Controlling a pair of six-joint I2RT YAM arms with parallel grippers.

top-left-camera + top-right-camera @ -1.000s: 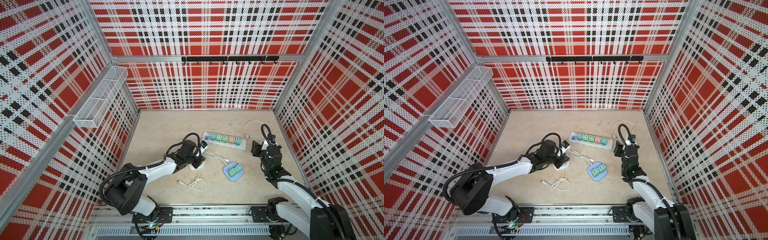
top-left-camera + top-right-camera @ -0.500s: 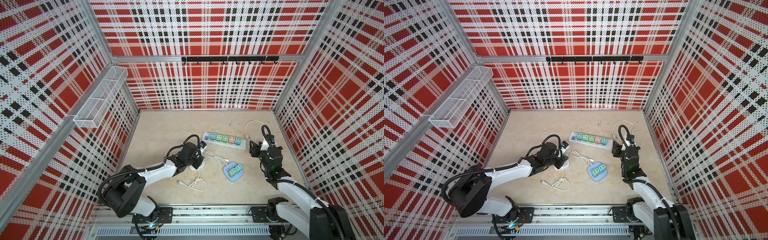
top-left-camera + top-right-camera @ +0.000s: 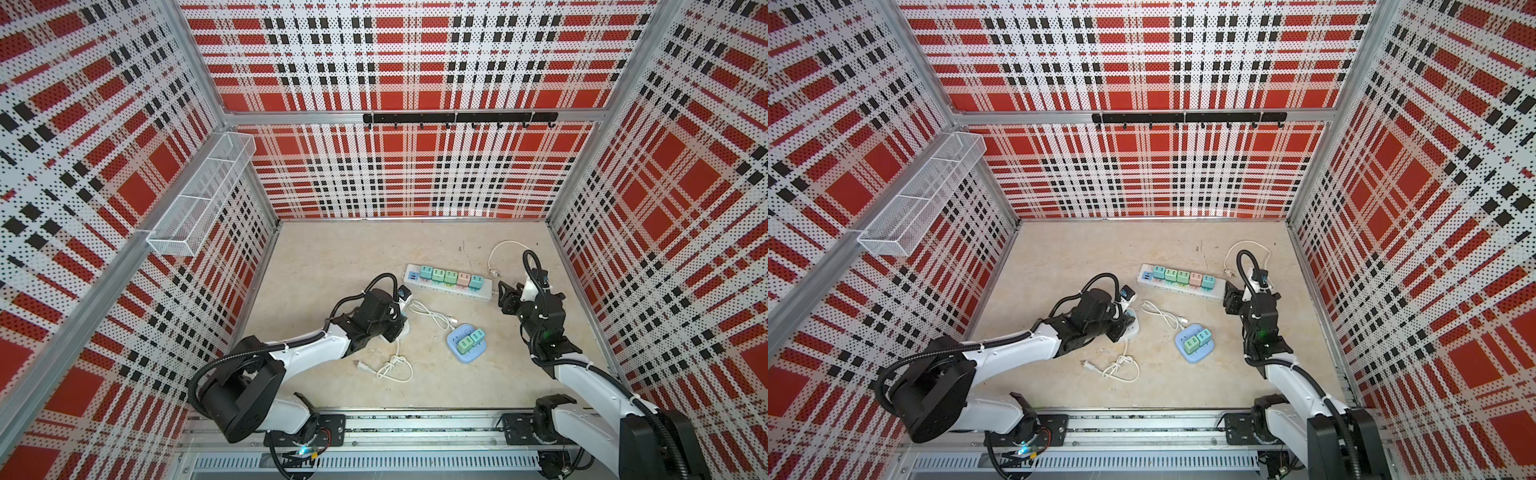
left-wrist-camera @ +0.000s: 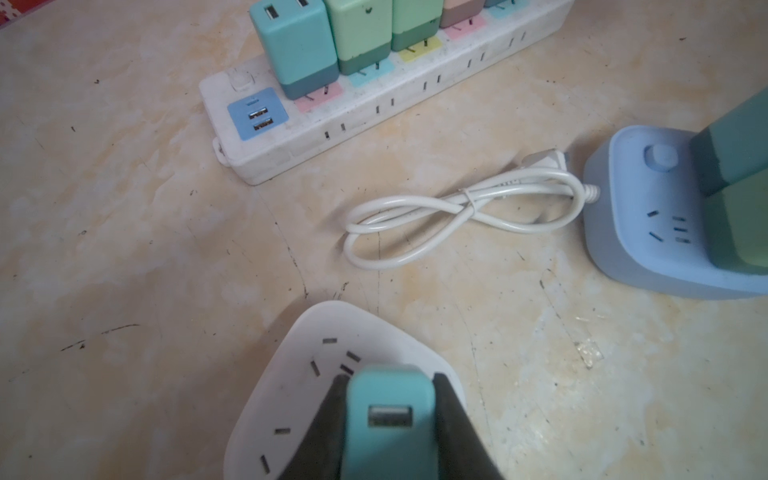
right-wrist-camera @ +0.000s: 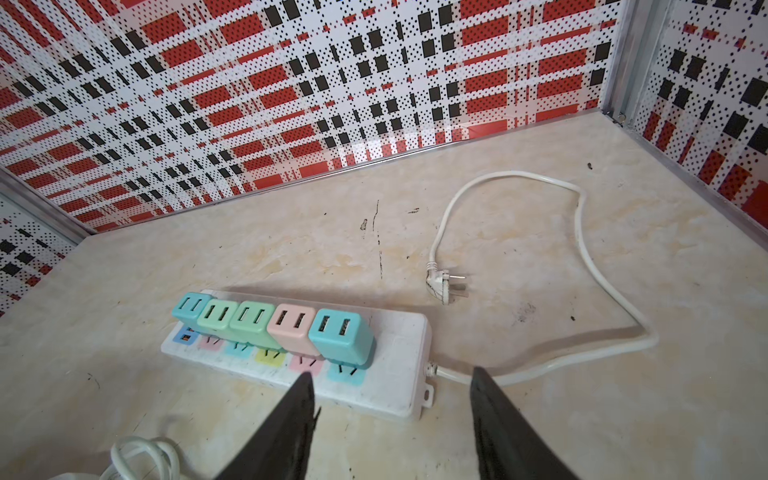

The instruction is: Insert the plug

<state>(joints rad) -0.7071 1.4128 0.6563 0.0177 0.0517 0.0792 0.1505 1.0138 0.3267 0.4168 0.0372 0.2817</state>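
Note:
My left gripper [image 4: 390, 384] is shut on a teal plug [image 4: 390, 419], a small USB charger block with its port facing the camera. The plug stands over a white rounded socket [image 4: 291, 395] on the floor. Its prongs are hidden, so I cannot tell whether they are in the slots. In both top views the left gripper [image 3: 395, 320] [image 3: 1121, 322] covers most of that white socket [image 3: 406, 329] [image 3: 1134, 326]. My right gripper [image 5: 391, 372] [image 3: 505, 296] is open and holds nothing, just off the cord end of the long white power strip [image 5: 399, 345].
The power strip [image 3: 484, 294] carries several pastel chargers. A blue socket block [image 3: 467, 353] [image 4: 640, 216] holds green chargers. Bundled white cords [image 3: 432, 313] [image 3: 390, 368] lie on the floor, and the strip's cord [image 5: 582, 216] ends in a loose wall plug [image 5: 444, 284]. Plaid walls surround the floor.
The left gripper has shifted slightly over the white socket with the teal plug still in it. The right gripper has edged a little toward the strip's end.

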